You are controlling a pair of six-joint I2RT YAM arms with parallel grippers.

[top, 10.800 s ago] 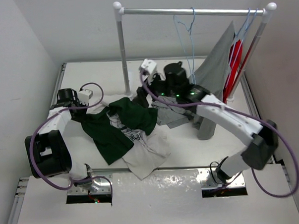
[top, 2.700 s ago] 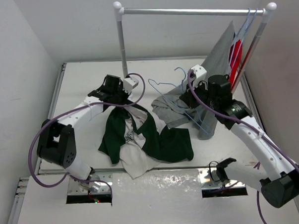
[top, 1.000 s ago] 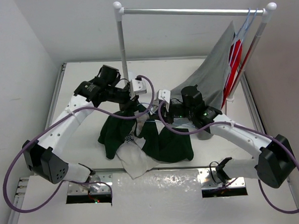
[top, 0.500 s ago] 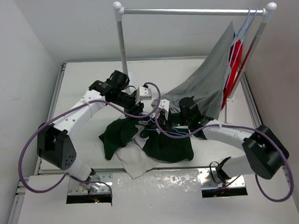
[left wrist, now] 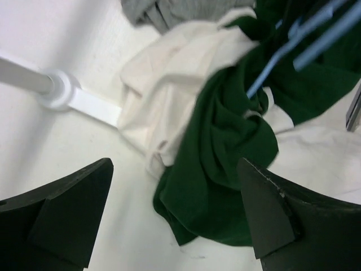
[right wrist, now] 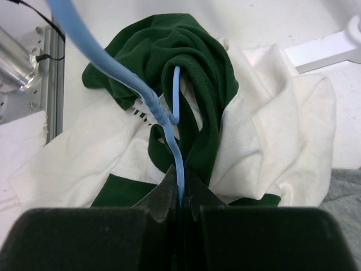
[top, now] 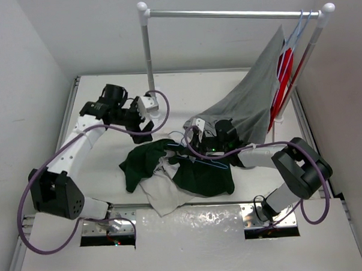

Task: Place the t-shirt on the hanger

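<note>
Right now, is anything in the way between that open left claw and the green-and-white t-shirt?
Nothing visible stands between them. The left gripper is open and points straight at the t-shirt, with only air in the gap. The right gripper is shut on the hanger, whose wire lies against the shirt's folds.

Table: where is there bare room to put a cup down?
Free: the far table strip between the rack post and the grey shirt; the patch between the left arm and the t-shirt. Crowded: the middle, with t-shirt, hanger and right tool.
</note>
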